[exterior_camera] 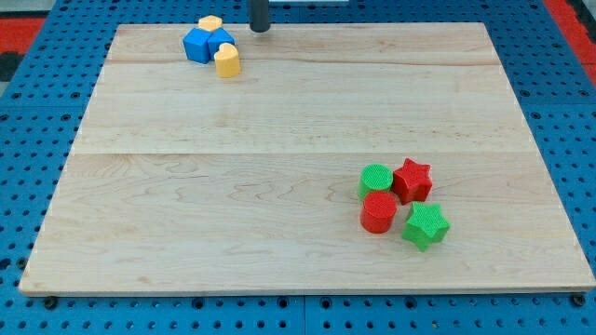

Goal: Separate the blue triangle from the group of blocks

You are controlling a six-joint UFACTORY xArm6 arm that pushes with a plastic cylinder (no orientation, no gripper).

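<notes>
Along the view's left and bottom runs blue pegboard, with red panels at the top corners. On it lies the pale wooden worktop (279, 167), made of three long planks.

Near its top left edge sits a tight group: a blue block (197, 45), another blue piece (222, 39) pressed against it that may be the blue triangle, though the shape is hard to read here, a small yellow block (209, 22) behind them and a yellow block (227, 60) touching in front.

Just to the right of that group, apart from it, the dark rod comes straight down from the top edge; my tip (260, 29) rests at the worktop's far edge. This end effector has no jaws and holds nothing.

Well apart, at lower right, cluster a green cylinder (375, 179), red cylinder (378, 212), red star (413, 180) and green star (426, 225).
</notes>
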